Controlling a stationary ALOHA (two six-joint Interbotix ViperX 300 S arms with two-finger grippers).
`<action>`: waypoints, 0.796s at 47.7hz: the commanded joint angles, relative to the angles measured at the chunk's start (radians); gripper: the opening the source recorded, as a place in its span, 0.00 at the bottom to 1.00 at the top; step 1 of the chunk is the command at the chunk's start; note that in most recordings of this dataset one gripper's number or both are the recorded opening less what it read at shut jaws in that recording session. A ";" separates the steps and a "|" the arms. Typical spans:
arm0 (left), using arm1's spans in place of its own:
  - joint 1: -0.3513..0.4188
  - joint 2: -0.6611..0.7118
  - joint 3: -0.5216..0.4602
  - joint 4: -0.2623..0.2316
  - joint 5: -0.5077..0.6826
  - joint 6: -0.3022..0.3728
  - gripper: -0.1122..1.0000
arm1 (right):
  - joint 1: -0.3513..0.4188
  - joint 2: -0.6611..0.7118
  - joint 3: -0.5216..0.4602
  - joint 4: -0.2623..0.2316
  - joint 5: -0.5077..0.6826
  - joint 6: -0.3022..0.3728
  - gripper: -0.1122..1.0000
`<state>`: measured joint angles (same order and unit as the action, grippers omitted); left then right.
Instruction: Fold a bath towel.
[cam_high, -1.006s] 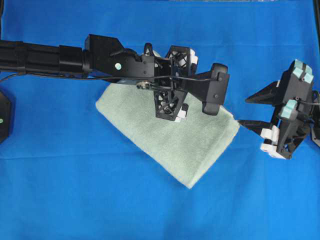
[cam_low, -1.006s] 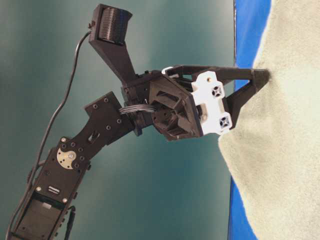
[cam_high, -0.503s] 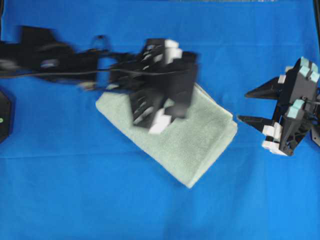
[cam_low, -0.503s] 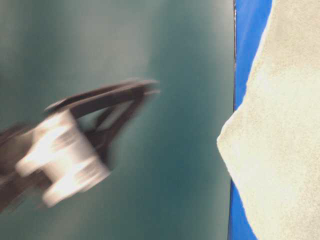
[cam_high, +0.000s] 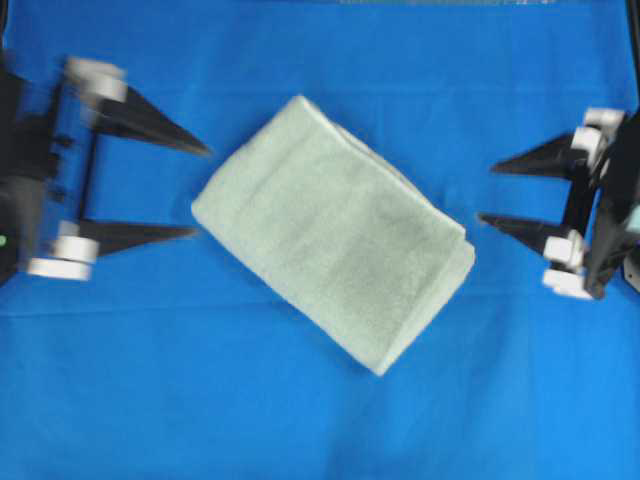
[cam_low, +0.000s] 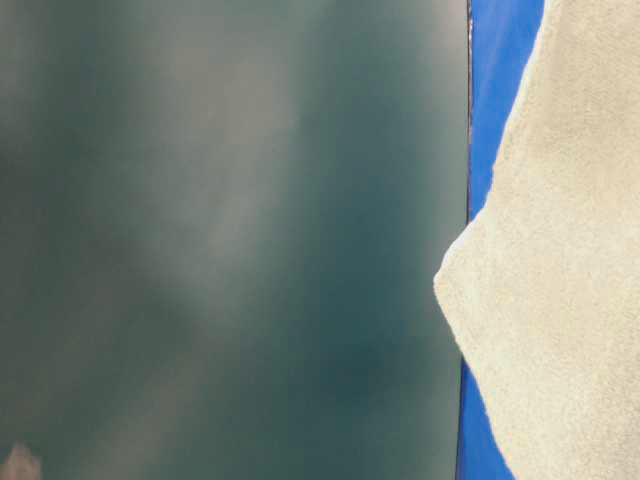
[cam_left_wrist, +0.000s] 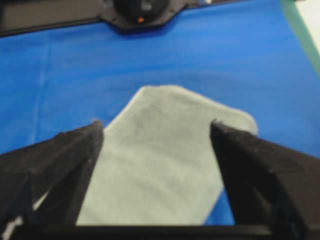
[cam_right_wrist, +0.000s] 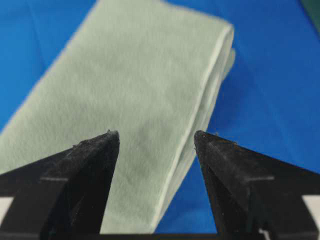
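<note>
1. Table-level view: the bath towel (cam_low: 560, 300) fills the right side of the frame, lying on the blue cloth (cam_low: 500, 90). A corner of the towel points left, past the edge of the cloth. Neither tool appears in this view.
2. Left wrist view: the two black fingers (cam_left_wrist: 60, 165) of the left tool stand wide apart, with nothing between them. The towel shows in the gap, beyond the fingertips, with its rounded end pointing away from the camera.
3. Right wrist view: the fingers (cam_right_wrist: 85, 170) of the right tool are also spread apart and empty. The towel lies beyond them, and its folded layers show along the right-hand edge.
4. Overhead view, left side: the left tool (cam_high: 203, 190) sits at the left edge of the frame, blurred, with its tips pointing right at the towel. It is near the towel's left corner but does not touch it.
5. Overhead view, centre: the towel (cam_high: 330, 230) is folded into a compact rectangle and lies diagonally on the blue cloth (cam_high: 320, 420) covering the counter, running from upper left to lower right.
6. Overhead view, right side: the right tool (cam_high: 485, 192) points left, just beside the towel's right corner and clear of it.
</note>
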<state>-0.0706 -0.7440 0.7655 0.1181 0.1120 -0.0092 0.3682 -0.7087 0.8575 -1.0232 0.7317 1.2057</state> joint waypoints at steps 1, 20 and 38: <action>-0.002 -0.100 0.058 -0.002 -0.005 -0.006 0.84 | 0.002 -0.051 -0.002 -0.034 -0.003 0.000 0.67; 0.006 -0.523 0.370 -0.005 0.028 -0.071 0.84 | 0.002 -0.360 0.187 -0.095 0.000 0.014 0.67; 0.072 -0.710 0.558 -0.009 0.086 -0.094 0.83 | -0.005 -0.578 0.431 -0.236 0.031 0.210 0.67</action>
<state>-0.0138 -1.4619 1.3177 0.1120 0.2010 -0.0982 0.3666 -1.2809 1.2686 -1.2195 0.7547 1.3775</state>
